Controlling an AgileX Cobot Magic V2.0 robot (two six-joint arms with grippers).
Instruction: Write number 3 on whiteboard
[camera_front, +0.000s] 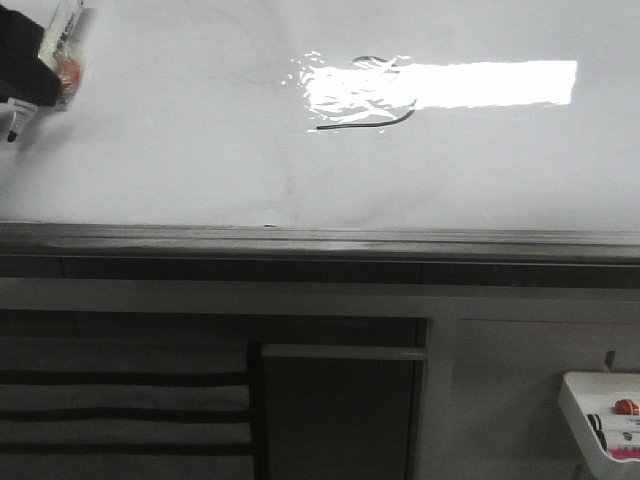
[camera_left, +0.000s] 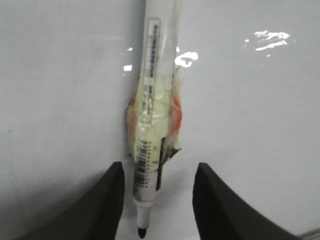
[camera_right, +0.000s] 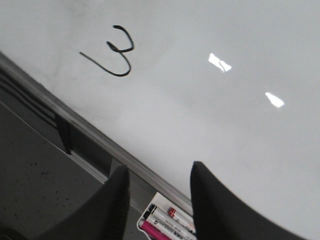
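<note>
Number 3 (camera_front: 365, 95) sits mid whiteboard (camera_front: 180, 150), well apart from left hand (camera_left: 157, 200), which is open around a marker (camera_left: 152, 125). Right hand (camera_right: 157, 200) spread, empty.

The whiteboard (camera_front: 180, 170) lies flat, glossy, with a grey edge rail along its near side. The number 3 (camera_front: 365, 115) is drawn on it, far of centre, partly lost in glare.
</note>
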